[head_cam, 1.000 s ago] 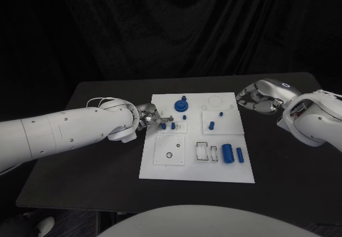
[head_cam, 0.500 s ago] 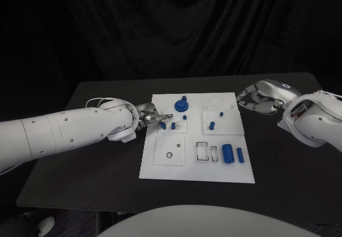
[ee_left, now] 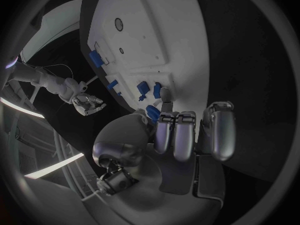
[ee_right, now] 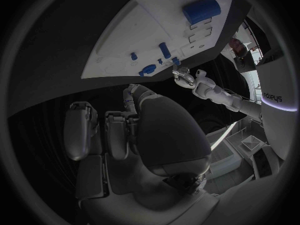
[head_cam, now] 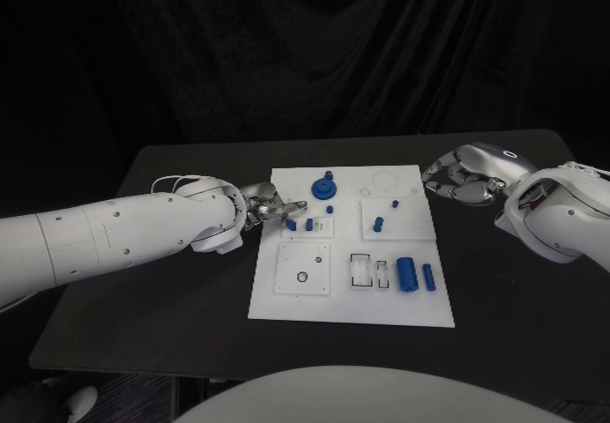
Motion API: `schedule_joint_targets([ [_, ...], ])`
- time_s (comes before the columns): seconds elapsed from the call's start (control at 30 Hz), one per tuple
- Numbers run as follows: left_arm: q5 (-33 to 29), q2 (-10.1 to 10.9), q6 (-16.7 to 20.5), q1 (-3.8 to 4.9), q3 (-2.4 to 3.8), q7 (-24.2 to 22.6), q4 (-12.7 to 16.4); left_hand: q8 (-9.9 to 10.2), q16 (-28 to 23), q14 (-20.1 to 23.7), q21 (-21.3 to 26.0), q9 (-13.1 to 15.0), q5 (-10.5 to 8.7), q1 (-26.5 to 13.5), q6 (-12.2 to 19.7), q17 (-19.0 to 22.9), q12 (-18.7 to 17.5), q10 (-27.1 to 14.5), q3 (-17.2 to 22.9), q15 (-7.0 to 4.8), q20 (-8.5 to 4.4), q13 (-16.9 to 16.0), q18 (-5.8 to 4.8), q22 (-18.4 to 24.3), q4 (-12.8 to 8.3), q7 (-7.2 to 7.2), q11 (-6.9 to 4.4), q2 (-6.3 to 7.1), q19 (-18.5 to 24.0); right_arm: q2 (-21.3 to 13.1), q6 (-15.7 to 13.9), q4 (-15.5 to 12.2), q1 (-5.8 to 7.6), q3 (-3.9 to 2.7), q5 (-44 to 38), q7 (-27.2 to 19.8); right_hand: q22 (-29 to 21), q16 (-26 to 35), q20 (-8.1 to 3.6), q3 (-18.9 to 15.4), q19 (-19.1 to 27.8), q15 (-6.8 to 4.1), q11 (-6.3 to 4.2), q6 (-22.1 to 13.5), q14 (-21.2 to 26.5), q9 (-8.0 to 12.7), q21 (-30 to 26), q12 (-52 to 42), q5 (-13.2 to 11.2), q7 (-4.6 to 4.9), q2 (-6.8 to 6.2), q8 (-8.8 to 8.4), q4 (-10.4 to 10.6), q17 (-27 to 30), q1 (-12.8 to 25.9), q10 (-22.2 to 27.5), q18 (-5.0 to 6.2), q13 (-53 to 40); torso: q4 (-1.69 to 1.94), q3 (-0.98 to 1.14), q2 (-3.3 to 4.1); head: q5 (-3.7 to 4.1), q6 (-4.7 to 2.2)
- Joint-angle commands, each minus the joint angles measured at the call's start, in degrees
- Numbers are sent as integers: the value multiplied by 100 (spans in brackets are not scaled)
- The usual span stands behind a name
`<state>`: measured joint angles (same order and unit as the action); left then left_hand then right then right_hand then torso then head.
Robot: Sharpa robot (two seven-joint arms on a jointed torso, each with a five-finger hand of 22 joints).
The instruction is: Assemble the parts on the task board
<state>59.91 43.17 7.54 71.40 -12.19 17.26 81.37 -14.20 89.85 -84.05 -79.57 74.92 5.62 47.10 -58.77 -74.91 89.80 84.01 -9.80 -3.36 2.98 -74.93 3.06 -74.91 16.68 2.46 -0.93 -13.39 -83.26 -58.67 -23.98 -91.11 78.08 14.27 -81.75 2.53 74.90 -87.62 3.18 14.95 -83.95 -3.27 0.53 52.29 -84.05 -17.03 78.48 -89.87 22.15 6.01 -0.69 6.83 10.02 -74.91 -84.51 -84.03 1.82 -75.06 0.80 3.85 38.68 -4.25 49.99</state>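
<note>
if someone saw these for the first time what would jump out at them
The white task board in the middle of the black table stands out first, dotted with small blue parts, the largest a thick blue cylinder toward its near right corner. Next come the two white arms: the left hand reaches over the board's left edge beside two small blue pegs, while the right hand hovers with fingers curled, off the board's far right corner.

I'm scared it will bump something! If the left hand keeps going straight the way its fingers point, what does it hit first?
Probably the two small blue pegs on the task board, just ahead of the left hand. Height above them is unclear.
</note>
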Motion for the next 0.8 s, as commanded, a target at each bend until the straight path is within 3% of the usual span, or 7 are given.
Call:
schedule_joint_targets([
  [0.03, 3, -4, 81, -14, 3, -200, 19, -63, 15, -595, -7, 176, 53, 31, -17, -1509, 20, 599, -47, -31, -12, -1507, -26, -1140, 6, -5, -29, -75, -19, 3, 64, 5, -17, -4, 35, 91, 1126, 39, -9, 31, -59, 0, -21, -17, -502, 3, -19, -13, 21, -13, 34, -20, -4, -1245, 16, -597, 105, -1494, 1, 1, 0, 3, 1],
  [0.3, 2, -3, 21, -15, 3, -169, 10, -445, 15, -595, -19, 183, 112, 156, -42, -1509, 20, 599, -265, -65, -43, -1507, -29, -1145, 8, -54, -71, -207, -31, 12, 93, 14, -22, -4, 51, 88, 1127, 35, -11, 37, -61, -2, -23, -12, -503, 2, -17, -13, 21, -13, 36, -19, -9, -1248, 21, -597, 105, -1494, 2, 2, -2, -6, 1],
  [0.8, 2, -17, 77, -19, 3, -283, 21, -514, 15, -595, -11, 158, 247, 263, 32, -1509, 20, 599, -323, -77, -58, -1507, -28, -1143, 4, -61, -81, -304, -28, 40, 146, 43, -39, -4, 54, 80, 1126, 35, -12, 39, -61, -3, -23, -5, -504, 0, -18, -13, 21, -14, 38, -17, -11, -1249, 23, -597, 105, -1494, -1, 3, 1, -30, 1],
])
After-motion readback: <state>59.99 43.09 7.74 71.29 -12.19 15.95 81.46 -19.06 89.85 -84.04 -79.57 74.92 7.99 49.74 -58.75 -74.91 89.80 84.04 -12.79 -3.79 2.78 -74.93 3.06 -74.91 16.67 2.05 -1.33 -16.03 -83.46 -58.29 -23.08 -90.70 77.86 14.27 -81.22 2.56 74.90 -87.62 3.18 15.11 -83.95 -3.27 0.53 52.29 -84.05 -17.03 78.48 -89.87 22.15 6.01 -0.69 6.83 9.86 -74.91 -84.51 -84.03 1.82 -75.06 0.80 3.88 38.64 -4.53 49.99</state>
